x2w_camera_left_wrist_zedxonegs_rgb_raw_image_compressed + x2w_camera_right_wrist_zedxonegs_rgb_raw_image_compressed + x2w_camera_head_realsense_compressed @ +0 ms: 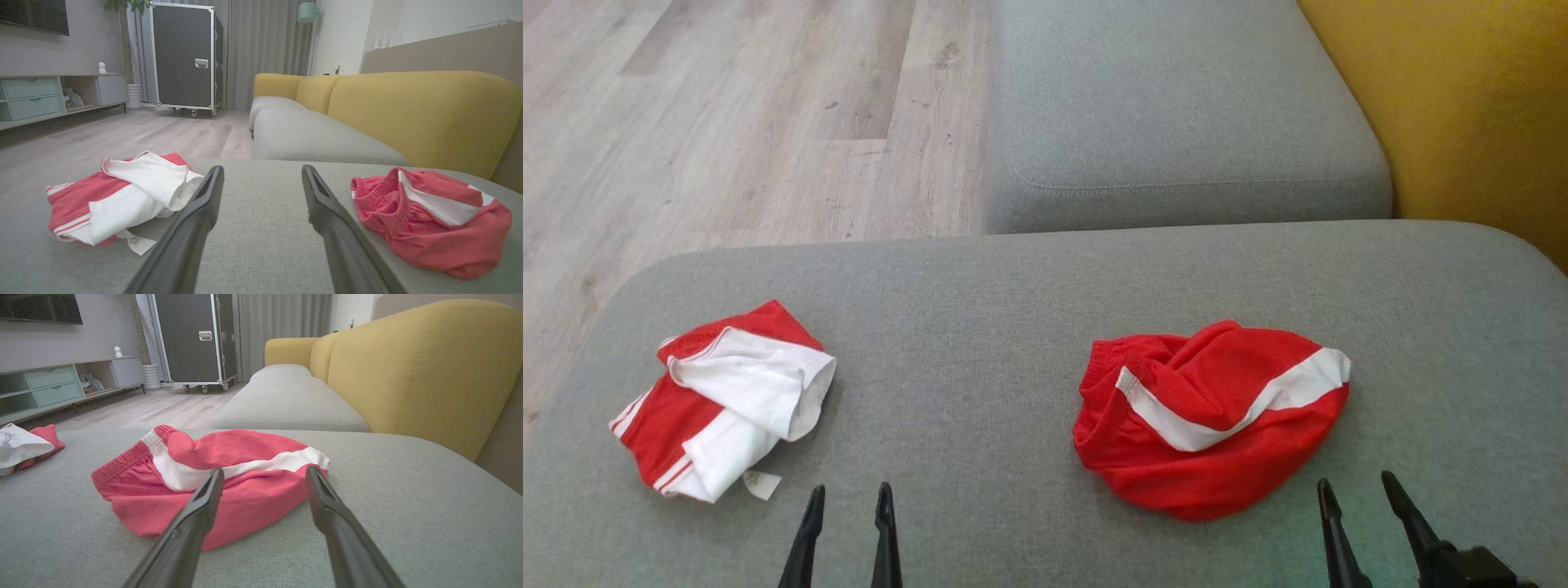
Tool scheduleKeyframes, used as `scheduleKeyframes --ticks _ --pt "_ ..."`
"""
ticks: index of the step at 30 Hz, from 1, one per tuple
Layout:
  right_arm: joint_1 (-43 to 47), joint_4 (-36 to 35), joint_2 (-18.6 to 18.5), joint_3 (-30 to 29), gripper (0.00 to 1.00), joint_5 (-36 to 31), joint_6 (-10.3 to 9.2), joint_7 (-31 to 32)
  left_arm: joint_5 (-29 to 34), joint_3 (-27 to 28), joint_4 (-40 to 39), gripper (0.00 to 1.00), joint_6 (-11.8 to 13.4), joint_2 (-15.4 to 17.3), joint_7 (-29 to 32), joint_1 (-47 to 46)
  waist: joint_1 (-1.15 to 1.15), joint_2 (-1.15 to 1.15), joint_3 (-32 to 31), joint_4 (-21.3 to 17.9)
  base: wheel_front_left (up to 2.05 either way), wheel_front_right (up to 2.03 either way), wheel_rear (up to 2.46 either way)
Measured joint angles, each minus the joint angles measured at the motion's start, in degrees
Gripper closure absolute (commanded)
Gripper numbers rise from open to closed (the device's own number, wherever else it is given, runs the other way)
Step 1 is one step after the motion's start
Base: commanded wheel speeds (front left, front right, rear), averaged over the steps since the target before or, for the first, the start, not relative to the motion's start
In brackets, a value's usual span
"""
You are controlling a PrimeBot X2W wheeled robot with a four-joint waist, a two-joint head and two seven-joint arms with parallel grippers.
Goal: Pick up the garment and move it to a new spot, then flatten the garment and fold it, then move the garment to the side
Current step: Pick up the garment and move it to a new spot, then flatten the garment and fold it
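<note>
Hovering over the grey cushion point(980, 327), left pincer point(849, 487) and right pincer point(1356, 478) are both spread apart, empty. Crumpled red shorts point(1217, 425) lie just ahead of the right one, likely the next grab; the red-and-white garment point(727, 400) off left looks crumpled too.

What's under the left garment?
A white tag pokes out from under the garment, on the gray cushion. Whatever else lies beneath is hidden by its folds.
</note>
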Motion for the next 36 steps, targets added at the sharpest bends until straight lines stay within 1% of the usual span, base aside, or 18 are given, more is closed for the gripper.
scheduleKeyframes --ticks 10,21,23,36 --pt "0.00 -0.66 0.01 1.05 0.00 0.00 0.00 0.00 2.11 0.25 0.20 0.00 -0.93 0.01 0.00 0.00 0.01 0.00 -0.11 -0.07 0.00 0.00 0.00" --pt "0.00 -0.83 0.01 0.90 0.00 0.00 0.00 0.00 2.87 0.09 1.22 0.00 -0.86 0.01 0.00 -0.01 0.01 0.00 0.06 -0.04 0.00 0.00 0.00" --pt "-0.01 -0.83 0.01 0.90 0.00 0.00 0.00 0.00 2.86 0.00 1.32 0.00 -0.44 0.01 0.00 -0.01 0.01 0.00 0.12 -0.03 0.00 0.00 0.00" --pt "-0.02 -0.85 0.01 0.91 0.00 -0.08 0.00 0.00 2.86 -0.36 1.57 0.00 0.07 0.01 0.00 -0.02 0.01 0.00 0.32 -0.16 0.00 0.00 0.00"
